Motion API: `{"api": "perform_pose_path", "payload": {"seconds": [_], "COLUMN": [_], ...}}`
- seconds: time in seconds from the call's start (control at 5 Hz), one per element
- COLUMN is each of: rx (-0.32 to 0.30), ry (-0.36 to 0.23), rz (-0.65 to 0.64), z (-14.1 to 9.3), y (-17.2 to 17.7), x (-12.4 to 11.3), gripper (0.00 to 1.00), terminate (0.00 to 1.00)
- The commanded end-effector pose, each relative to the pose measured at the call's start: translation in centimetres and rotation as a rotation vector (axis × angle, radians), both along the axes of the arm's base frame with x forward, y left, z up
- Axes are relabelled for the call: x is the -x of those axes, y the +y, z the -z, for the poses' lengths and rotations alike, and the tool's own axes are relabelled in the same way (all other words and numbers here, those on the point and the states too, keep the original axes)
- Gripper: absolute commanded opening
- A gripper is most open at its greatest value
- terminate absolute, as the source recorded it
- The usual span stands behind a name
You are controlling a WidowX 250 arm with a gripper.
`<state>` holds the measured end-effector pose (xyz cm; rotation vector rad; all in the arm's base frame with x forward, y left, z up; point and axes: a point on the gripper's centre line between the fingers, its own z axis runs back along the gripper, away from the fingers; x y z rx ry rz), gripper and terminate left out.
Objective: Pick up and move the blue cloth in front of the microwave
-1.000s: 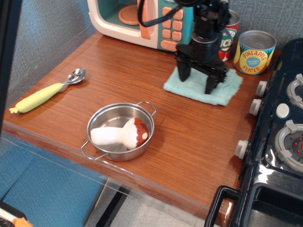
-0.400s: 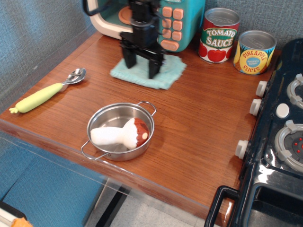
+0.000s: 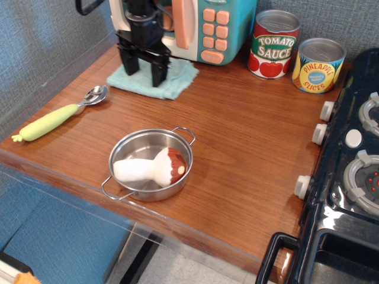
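The gripper (image 3: 144, 70) stands straight down on the blue cloth (image 3: 155, 81), jaws spread wide with both fingertips pressing into the fabric. The cloth lies flat on the wooden counter (image 3: 237, 142), just in front of the microwave (image 3: 207, 26).

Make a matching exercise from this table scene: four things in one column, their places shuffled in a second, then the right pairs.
Things:
1. blue cloth
2. toy mushroom
3. spoon
4. pineapple can

Places:
A. inside the steel pot
B. near the table's left edge
C. beside the tomato sauce can
D. under the gripper, in front of the microwave

Pairs: 1-D, 2-A, 3-B, 4-C
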<state>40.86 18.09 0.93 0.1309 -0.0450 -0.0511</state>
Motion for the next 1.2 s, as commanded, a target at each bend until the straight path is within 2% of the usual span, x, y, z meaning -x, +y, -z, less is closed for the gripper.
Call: {"api": "perform_pose_path", "payload": {"seconds": [0.0, 0.4, 0.8, 1.0], "rx": [0.033, 0.097, 0.054, 0.045], "ry": [-0.021, -0.133, -0.180, -0.194], "rz": [-0.043, 0.023, 0.022, 0.025], "z": [-1.6, -7.1, -10.8, -11.8], "y": [4.1, 0.7, 0.0, -0.4], "x": [1.3, -0.2, 1.6, 2.5], "gripper": [1.00, 1.00, 1.00, 1.00], "terminate": [0.00, 0.00, 0.00, 0.00]}}
